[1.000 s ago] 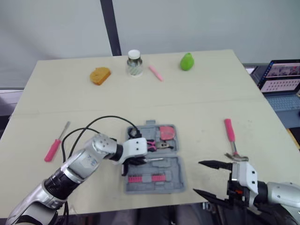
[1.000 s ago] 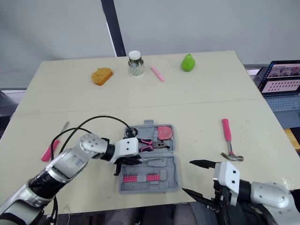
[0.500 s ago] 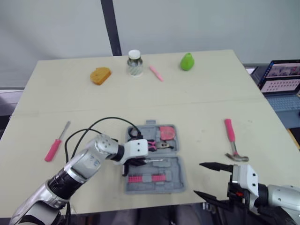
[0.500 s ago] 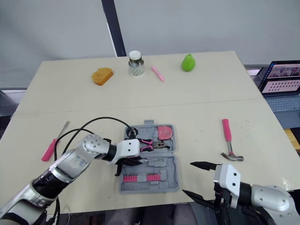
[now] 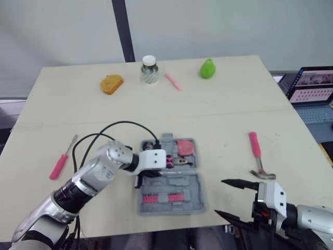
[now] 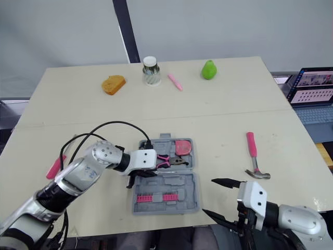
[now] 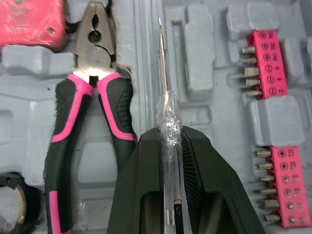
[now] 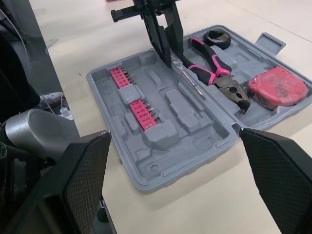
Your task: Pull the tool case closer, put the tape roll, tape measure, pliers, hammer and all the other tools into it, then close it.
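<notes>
Grey moulded plastic tool case (image 5: pixel 171 179), lid laid fully open, both halves facing up with shaped recesses. The far half holds pliers (image 7: pixel 92 97) with pink-and-black grips, a red tape measure (image 5: pixel 184 147) and a black tape roll (image 8: pixel 218 39). The near half carries two pink bit strips (image 7: pixel 265 63) and several vacant recesses.

The case sits on a pale beige worktop (image 5: pixel 218 114) crossed by one seam, near its front edge and roughly central. Along the far edge stand an orange bread-like piece (image 5: pixel 111 84), a white-capped jar (image 5: pixel 149 69), a pink pen (image 5: pixel 173 81) and a green pear (image 5: pixel 207 68). Behind the worktop is a plain grey wall with a dark vertical post; an open laptop (image 5: pixel 315 86) lies off the robot's right side.

The left claw (image 7: pixel 168 139) hangs over the case beside the pliers' grips, its fingers closed on the clear handle of a slim screwdriver (image 7: pixel 165 112). The shaft runs along the ridge between the two halves; whether it touches the plastic cannot be told. The right claw (image 5: pixel 231 198) is spread wide and holds nothing, at the front edge of the worktop, to the right of the case and apart from it.

A pink-handled hammer (image 5: pixel 257 156) lies just beyond the right claw, well apart from the case. A pink-handled screwdriver (image 5: pixel 62 159) lies on the worktop to the left of the left arm.
</notes>
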